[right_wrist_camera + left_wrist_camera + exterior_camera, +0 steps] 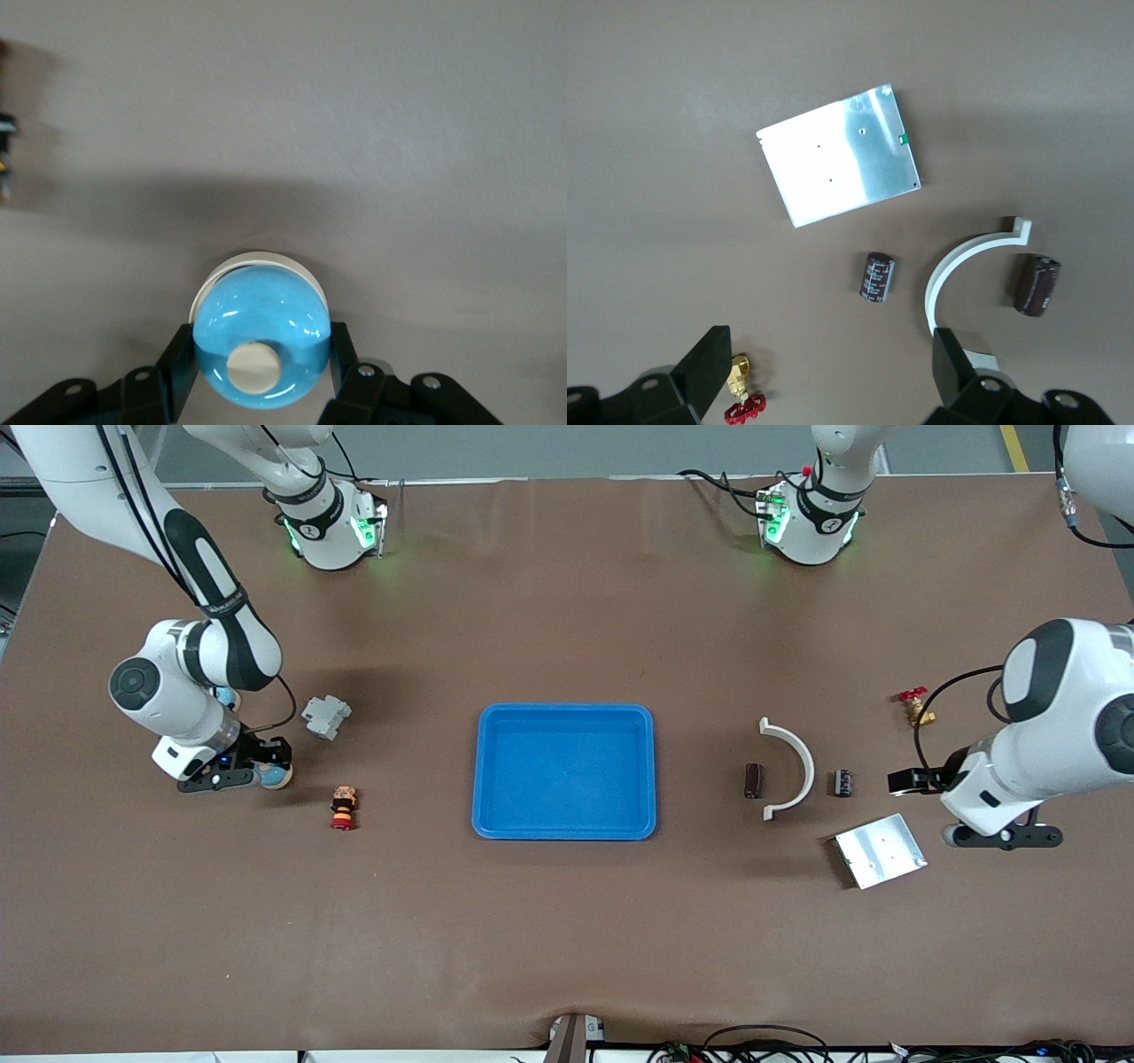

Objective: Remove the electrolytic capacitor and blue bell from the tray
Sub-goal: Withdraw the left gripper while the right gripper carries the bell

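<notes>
A shiny blue bell [261,323] with a white button on top sits between the fingers of my right gripper [261,356], which is shut on it. They are low over the table at the right arm's end [276,777]. A small dark capacitor [842,783] lies on the table beside a white arc, and a longer brown capacitor [753,779] lies inside the arc's curve. Both capacitors show in the left wrist view, the small one [878,276] and the longer one [1035,284]. My left gripper [912,781] hovers open near the small capacitor, with nothing between its fingers [709,363].
A blue tray [483,779] sits mid-table. A white arc [793,766], a metal plate [881,850] and a brass valve with a red handle [914,707] lie at the left arm's end. A grey-white block [326,716] and a small toy figure lie near the bell.
</notes>
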You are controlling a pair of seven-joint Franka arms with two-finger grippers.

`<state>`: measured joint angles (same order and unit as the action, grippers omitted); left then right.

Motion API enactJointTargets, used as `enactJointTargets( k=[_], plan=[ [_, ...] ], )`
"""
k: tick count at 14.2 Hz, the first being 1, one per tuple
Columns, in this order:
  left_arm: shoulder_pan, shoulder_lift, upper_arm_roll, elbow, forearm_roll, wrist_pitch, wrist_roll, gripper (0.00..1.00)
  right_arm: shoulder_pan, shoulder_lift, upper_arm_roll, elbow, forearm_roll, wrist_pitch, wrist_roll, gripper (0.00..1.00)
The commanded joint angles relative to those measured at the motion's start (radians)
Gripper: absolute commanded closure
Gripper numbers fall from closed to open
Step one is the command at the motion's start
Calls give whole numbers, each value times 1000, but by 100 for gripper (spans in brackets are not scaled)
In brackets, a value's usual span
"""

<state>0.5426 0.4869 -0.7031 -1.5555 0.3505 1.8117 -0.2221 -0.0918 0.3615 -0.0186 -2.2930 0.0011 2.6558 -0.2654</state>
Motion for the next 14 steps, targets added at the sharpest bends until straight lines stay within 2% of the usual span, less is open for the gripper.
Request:
enactJointTargets(
  k=[1, 8, 14],
  plan=[
    [13, -43, -13, 40, -50, -54, 7, 0, -49, -49, 22, -33, 5, -40, -43, 100],
    [10, -93, -15, 97, -96, -109, 0, 0, -48, -44, 22, -31, 8, -34, -44, 100],
    [-4, -88, -16, 161, -127, -120, 3, 0, -45, -38, 20, -26, 7, -27, -46, 100]
  ],
)
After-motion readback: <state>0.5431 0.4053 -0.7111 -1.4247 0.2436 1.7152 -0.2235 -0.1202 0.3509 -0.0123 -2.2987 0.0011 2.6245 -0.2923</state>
